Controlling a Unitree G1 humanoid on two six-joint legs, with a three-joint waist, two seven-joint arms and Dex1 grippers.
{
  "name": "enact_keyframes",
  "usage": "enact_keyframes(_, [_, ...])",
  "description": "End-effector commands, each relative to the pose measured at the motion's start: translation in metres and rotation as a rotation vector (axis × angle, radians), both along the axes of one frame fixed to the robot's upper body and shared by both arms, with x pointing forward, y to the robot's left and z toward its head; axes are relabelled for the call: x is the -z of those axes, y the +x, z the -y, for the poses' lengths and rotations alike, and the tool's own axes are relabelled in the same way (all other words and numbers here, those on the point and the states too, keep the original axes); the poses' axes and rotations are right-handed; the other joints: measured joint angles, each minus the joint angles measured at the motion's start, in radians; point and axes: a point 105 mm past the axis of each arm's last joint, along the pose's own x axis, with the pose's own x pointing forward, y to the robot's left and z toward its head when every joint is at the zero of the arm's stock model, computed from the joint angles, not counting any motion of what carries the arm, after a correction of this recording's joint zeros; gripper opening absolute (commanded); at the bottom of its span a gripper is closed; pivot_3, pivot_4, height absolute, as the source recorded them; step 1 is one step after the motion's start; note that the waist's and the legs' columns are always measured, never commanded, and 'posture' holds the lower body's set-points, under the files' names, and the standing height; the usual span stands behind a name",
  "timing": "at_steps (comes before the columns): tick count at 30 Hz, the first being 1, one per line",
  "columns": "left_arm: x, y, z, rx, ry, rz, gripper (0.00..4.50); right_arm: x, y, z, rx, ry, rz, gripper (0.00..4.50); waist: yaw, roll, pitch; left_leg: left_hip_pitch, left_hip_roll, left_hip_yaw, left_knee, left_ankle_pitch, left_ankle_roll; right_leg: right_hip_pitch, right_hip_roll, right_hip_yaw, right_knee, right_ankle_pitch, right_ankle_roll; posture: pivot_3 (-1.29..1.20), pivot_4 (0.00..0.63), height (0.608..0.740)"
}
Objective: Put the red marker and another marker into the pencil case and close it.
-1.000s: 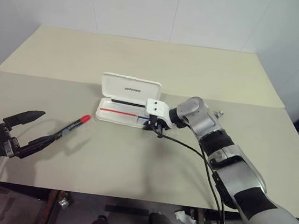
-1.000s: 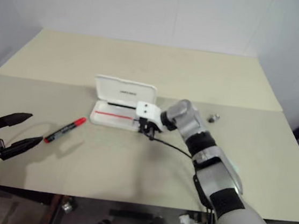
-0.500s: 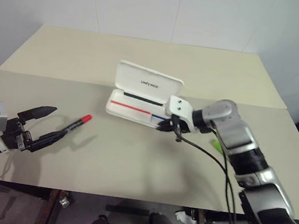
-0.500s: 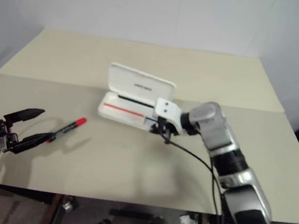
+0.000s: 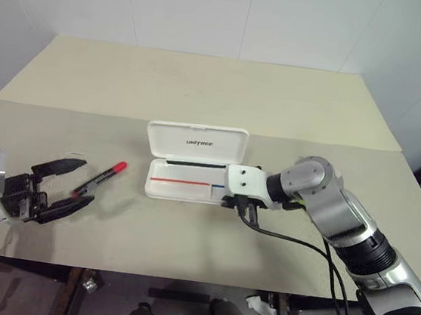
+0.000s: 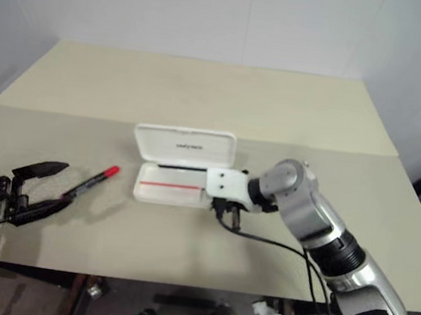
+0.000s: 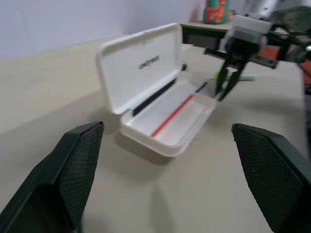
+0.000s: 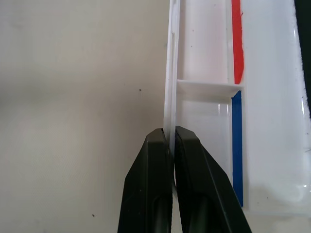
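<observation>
The white pencil case (image 5: 185,190) lies open mid-table, its lid (image 5: 197,141) upright, with red and blue stripes inside. My right gripper (image 8: 169,132) is shut on the tray's thin front wall at the case's right end (image 5: 239,203). To the left on the table lies the red marker (image 5: 100,180), red cap toward the case. My left gripper (image 5: 69,185) hangs open at the marker's tail end, pointing at the case, with nothing between its fingers (image 7: 80,160). A pale green marker (image 7: 249,76) shows on the table just behind the right gripper.
A black cable (image 5: 285,239) trails from the right wrist over the table's front part. A seam (image 5: 64,109) crosses the beige table behind the case. A colourful can-like object (image 7: 216,9) stands in the distance.
The right gripper, still shut on the case wall, has drawn back and pulled the case nearer the front edge, squaring it up. The left gripper has swung slightly toward the case.
</observation>
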Motion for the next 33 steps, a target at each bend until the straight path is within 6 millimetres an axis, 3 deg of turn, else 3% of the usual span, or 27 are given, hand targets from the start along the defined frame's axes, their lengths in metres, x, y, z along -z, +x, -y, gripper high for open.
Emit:
enact_keyframes(1, [-0.01,-0.014,-0.007,0.083,0.002,0.001,4.5,0.0,-0.008,0.001,-0.02,-0.037,0.029,0.01,0.006,0.0,0.0,0.0,0.0,0.0,0.0,0.0,0.0,0.0,0.0,0.0,0.0,0.0,-0.001,0.0,0.15,0.74])
enact_keyframes(4, [-0.006,-0.019,-0.009,0.135,0.049,-0.034,4.5,0.004,-0.013,0.004,-0.024,-0.071,0.016,0.01,0.014,0.0,0.0,0.0,0.0,0.001,0.0,0.0,0.0,-0.001,0.0,0.001,0.0,-0.009,-0.016,0.0,0.15,0.74])
enact_keyframes(9, [0.001,-0.016,-0.016,0.116,0.086,-0.032,4.5,0.007,-0.023,0.006,-0.048,-0.059,-0.026,0.01,0.019,-0.001,0.0,0.0,0.0,0.002,0.0,0.0,0.0,-0.001,0.0,0.002,0.0,-0.009,-0.016,0.0,0.15,0.74])
enact_keyframes(26, [-0.001,-0.009,-0.009,0.096,0.081,0.005,4.5,0.023,-0.02,0.01,-0.005,0.044,-0.069,0.01,0.019,-0.001,0.0,0.0,0.0,0.002,0.001,0.0,0.0,-0.001,0.0,0.002,0.001,-0.008,-0.014,0.0,0.15,0.74])
enact_keyframes(33, [-0.003,-0.007,-0.006,0.09,0.078,0.013,4.5,0.02,-0.018,0.009,-0.015,0.058,-0.047,2.18,0.02,-0.001,0.0,0.0,0.0,0.002,0.001,0.0,0.0,-0.001,0.0,0.002,0.001,-0.008,-0.014,0.0,0.15,0.74])
